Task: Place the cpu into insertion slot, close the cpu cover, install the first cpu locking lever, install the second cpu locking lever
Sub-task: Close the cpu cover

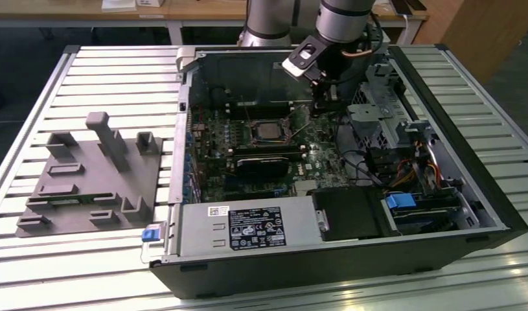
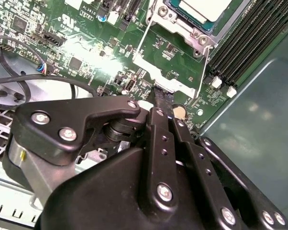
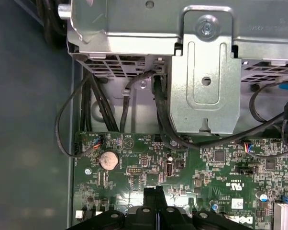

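The cpu [image 2: 204, 7], with its pale metal face, lies in the insertion slot [image 2: 194, 34] on the green board; in the exterior view the cpu [image 1: 265, 131] sits mid-board. The cpu cover [image 2: 170, 82], a thin silvery frame, is swung open away from the socket, and green board shows through its window. My gripper [image 2: 160, 96] is shut, its dark tips pressed together right at the cover's free edge; whether they touch it I cannot tell. In the first wrist view the gripper [image 3: 156, 191] hovers over the board. From outside, the gripper [image 1: 326, 103] hangs to the exterior view's right of the socket.
Long black memory slots [image 2: 249, 33] run beside the socket. A metal drive cage [image 3: 201, 72] and black cables [image 3: 110, 105] crowd the board's edge near a coin battery [image 3: 108, 160]. A grey fixture plate [image 1: 91, 175] lies on the slatted table at the exterior view's left.
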{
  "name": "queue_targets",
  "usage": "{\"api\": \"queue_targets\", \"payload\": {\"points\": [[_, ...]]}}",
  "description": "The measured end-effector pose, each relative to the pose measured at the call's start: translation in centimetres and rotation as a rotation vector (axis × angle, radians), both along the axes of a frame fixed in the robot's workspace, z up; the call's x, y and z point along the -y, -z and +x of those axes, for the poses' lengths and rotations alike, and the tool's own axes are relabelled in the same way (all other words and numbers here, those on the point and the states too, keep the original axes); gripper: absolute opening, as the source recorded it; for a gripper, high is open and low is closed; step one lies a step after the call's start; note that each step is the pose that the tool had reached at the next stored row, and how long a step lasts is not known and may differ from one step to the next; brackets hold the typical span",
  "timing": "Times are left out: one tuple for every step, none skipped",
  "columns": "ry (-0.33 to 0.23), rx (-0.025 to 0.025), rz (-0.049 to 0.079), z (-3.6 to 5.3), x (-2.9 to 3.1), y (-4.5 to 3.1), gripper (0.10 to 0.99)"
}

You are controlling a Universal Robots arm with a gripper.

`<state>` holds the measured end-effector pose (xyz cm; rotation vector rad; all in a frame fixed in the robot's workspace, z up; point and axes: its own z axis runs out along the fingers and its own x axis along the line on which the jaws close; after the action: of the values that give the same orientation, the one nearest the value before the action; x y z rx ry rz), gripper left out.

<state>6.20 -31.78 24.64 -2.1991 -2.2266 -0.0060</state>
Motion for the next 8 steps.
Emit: {"api": "queue_targets", "payload": {"points": [[0.000,0.0001,0.000,-0.08,0.00,0.01,0.106],[0.000,0.0001,0.000,-0.20,0.00,0.01,0.106],[0.000,0.0000,0.000,-0.35,0.00,0.01,0.106],[0.000,0.0001,0.000,-0.51,0.00,0.01,0.106],[0.000,0.0001,0.000,-0.69,0.00,0.01,0.106],[0.000,0.0001,0.000,-0.87,0.00,0.01,0.106],[0.000,0.0001,0.000,-1.09,0.00,0.01,0.106],[0.000,0.0001,0.000,-1.29,0.00,0.01,0.106]]}}
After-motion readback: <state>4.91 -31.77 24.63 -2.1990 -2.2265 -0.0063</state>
